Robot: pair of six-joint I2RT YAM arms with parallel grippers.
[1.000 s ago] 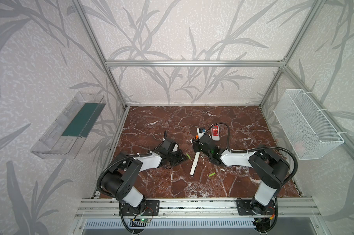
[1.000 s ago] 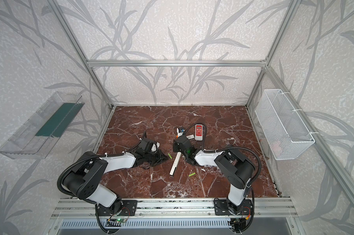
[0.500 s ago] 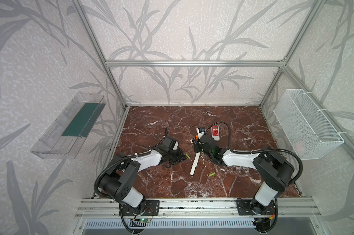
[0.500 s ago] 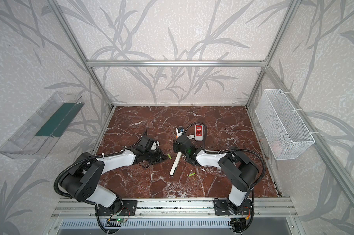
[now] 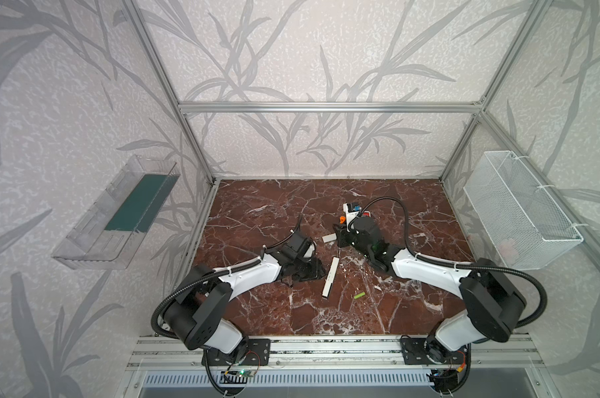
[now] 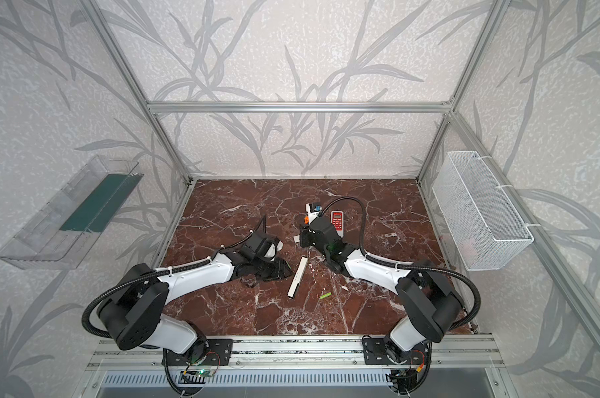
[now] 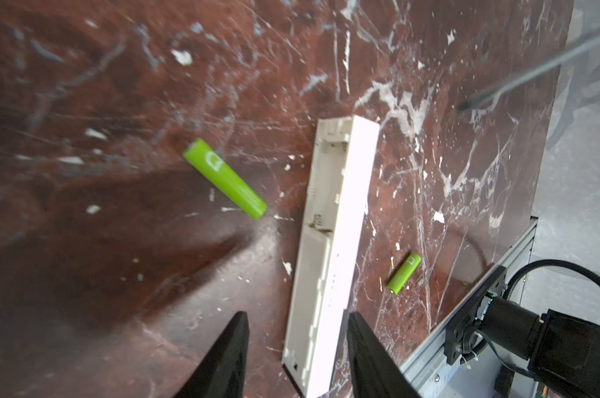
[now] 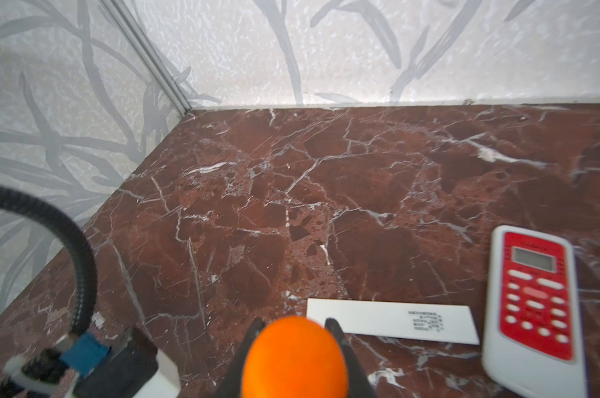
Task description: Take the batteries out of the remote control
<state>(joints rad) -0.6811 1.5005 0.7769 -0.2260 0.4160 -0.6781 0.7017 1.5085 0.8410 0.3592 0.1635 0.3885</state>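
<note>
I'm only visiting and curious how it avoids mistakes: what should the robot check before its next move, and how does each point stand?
1. Bay of the white remote emptied: ok, open and bare.
2. Batteries out: first battery and second battery lie loose on the table; others cannot tell.
3. Free left gripper: ok, open, holding nothing.
4. Grip of right gripper on orange tool: ok.
5. Unloading of red remote: cannot tell; it lies buttons up.
</note>
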